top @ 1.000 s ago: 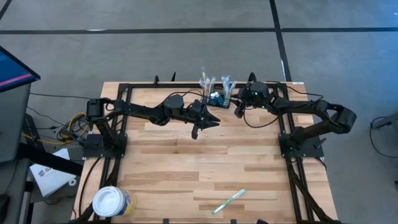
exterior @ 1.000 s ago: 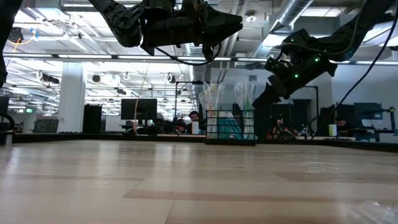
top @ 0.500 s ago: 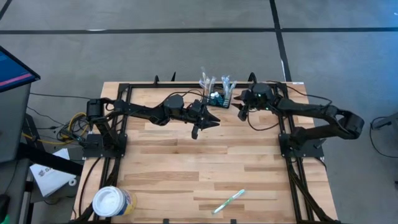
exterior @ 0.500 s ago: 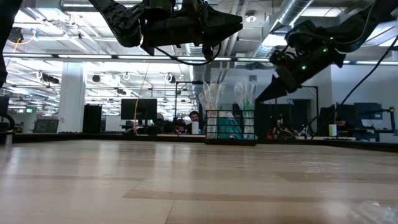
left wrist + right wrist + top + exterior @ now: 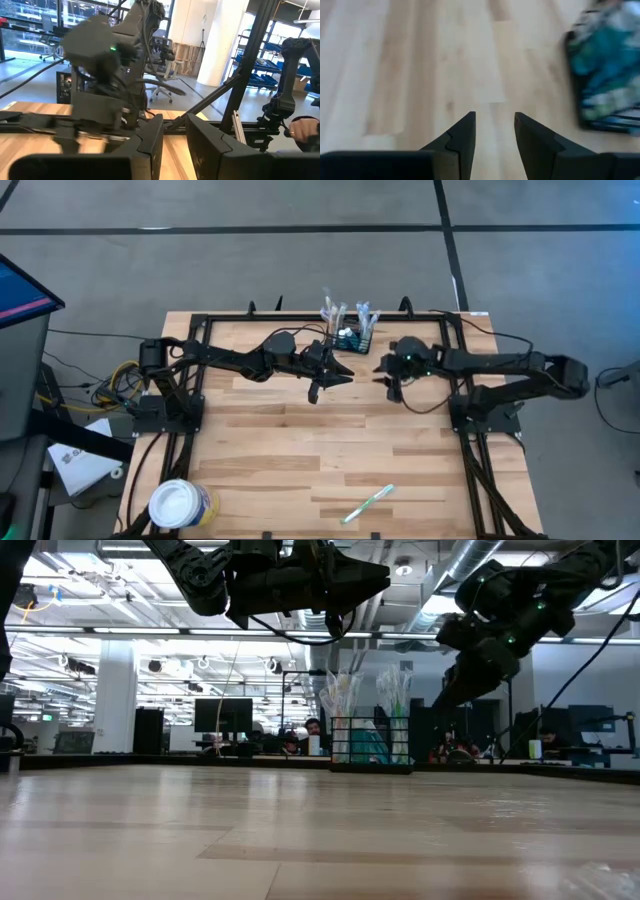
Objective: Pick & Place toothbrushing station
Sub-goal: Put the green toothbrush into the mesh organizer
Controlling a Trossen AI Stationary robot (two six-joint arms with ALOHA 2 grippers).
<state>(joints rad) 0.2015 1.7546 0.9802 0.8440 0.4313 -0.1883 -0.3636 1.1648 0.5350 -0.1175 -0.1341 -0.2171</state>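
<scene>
The toothbrushing station (image 5: 350, 336), a small black wire-mesh caddy with clear-wrapped brushes sticking up and teal-white packs inside, stands on its base near the table's far edge. It also shows in the low view (image 5: 370, 745) and, blurred, in the right wrist view (image 5: 605, 75). My right gripper (image 5: 389, 380) is open, points down at bare wood, and hangs to the right of and nearer than the caddy. My left gripper (image 5: 347, 372) is open and held level above the table. It is just nearer than the caddy and points toward the right arm.
A green-white toothbrush (image 5: 368, 503) lies near the table's near edge. A round white tub (image 5: 182, 505) stands at the near left corner. Black frame rails (image 5: 460, 380) run along the table's sides. A person's hand (image 5: 301, 129) shows beyond the table.
My right gripper has drawn away from the caddy's right side toward the table's near edge, still open and empty. The caddy has stayed in place.
</scene>
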